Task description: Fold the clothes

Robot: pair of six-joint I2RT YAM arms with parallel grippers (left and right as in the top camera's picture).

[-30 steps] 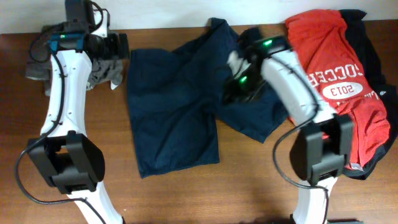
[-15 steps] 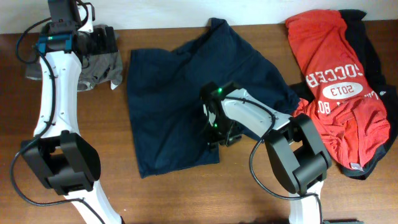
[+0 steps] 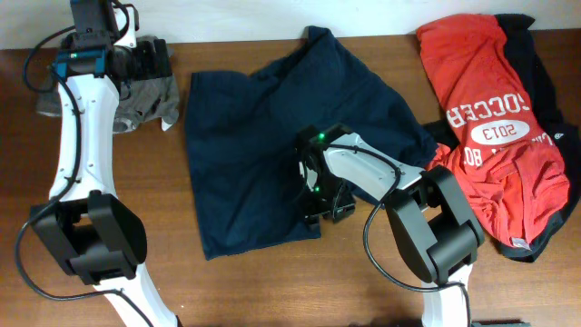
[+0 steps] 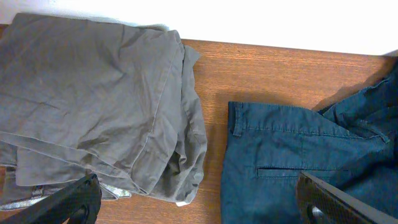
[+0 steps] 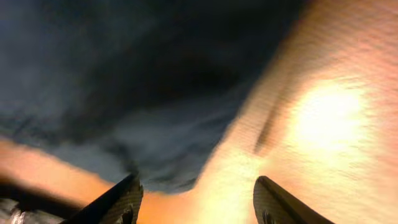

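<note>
The wooden counter (image 3: 272, 291) is showing open, bare wood along its front edge, while the navy shorts (image 3: 245, 154) are lying flat and creased from the middle to the back edge and the red jersey (image 3: 481, 109) is sprawling over a black garment (image 3: 545, 82) at the right edge. The rumpled grey-brown garment (image 4: 93, 106) is sitting in the back left corner, where the left gripper (image 4: 199, 202) is hovering, fingers spread wide; the right gripper (image 3: 323, 195) is hanging low at the shorts' edge mid-counter, fingers parted, gripping nothing.

Wooden table (image 3: 254, 291), navy shorts (image 3: 245, 154) spread mid-table, grey-brown garment (image 3: 147, 98) left — red jersey (image 3: 463, 64) over black garment (image 3: 542, 73) right
</note>
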